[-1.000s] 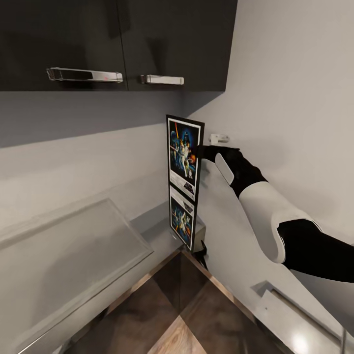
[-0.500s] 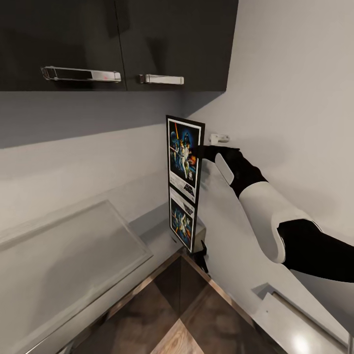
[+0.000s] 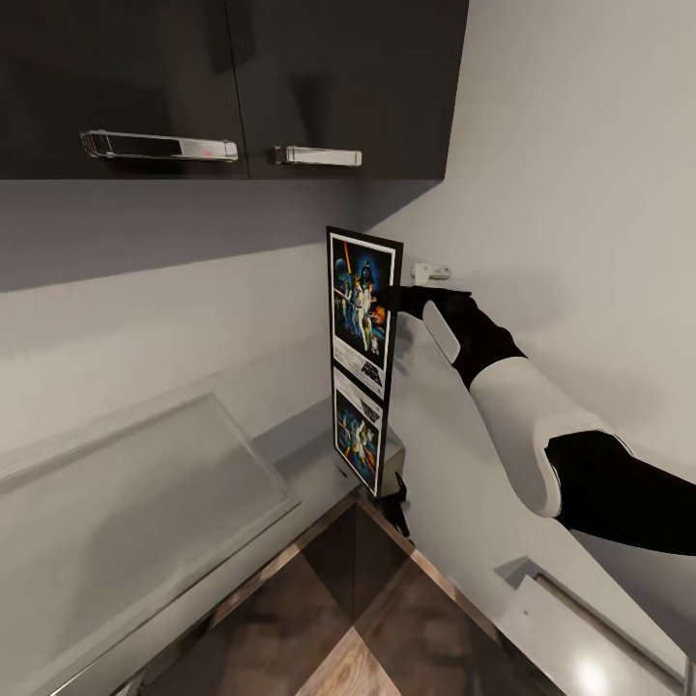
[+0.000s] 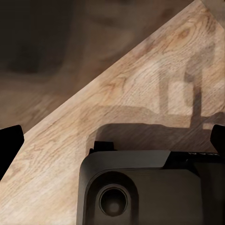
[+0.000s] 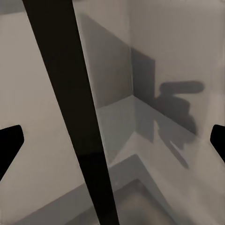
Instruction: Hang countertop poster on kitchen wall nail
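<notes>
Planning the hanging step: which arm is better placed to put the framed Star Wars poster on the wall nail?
Right. Its gripper is at the black-framed poster, raised beside the small wall nail; the left gripper faces the wooden floor.

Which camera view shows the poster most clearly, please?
The head view: the poster shows its full printed face beside the right gripper. The right wrist view shows only a dark edge-on strip; the left wrist view faces wooden floor.

Head camera faces the kitchen corner; right wrist camera views that corner close; left wrist faces the floor (image 4: 140,79).
</notes>
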